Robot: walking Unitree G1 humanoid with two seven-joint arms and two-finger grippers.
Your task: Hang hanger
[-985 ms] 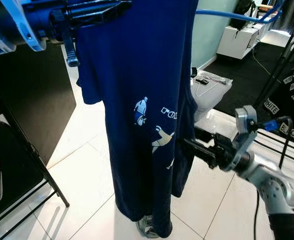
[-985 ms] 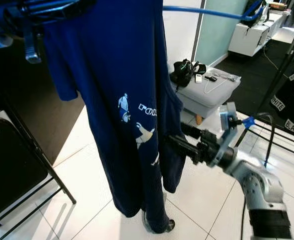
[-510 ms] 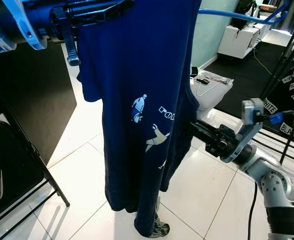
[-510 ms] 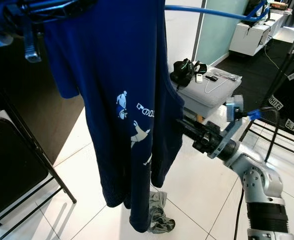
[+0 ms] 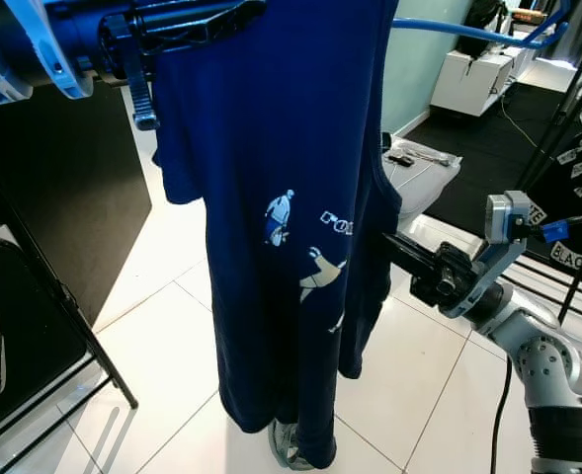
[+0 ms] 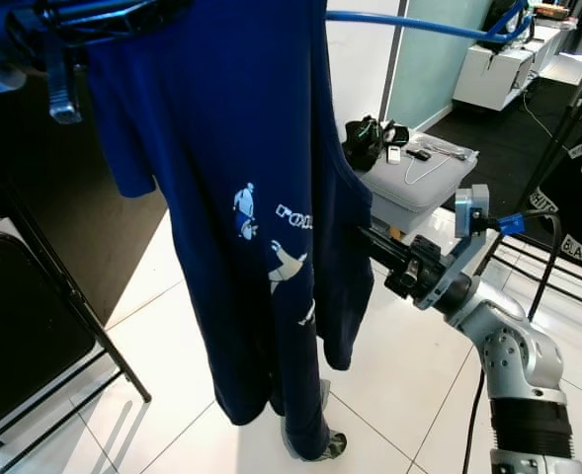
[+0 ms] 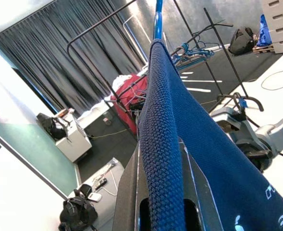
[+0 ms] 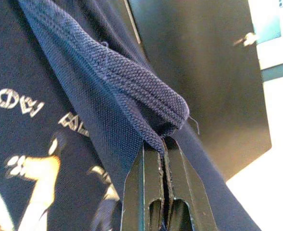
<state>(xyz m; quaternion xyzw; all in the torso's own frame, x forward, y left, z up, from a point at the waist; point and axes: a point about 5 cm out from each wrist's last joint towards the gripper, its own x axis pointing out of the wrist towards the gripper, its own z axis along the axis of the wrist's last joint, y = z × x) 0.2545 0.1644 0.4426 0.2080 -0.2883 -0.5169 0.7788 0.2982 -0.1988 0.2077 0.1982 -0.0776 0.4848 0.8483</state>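
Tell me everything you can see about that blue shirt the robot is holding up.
The shirt is dark blue, of a knitted-looking fabric, with a small white print and lettering on the front. It hangs full length from a blue hanger held high by the left gripper. The right gripper has its jaws shut on a fold at the shirt's side edge.

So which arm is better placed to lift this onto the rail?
Probably the left. Its pincer holds the hanger up high. The right pincer is pinching the shirt's edge lower down.
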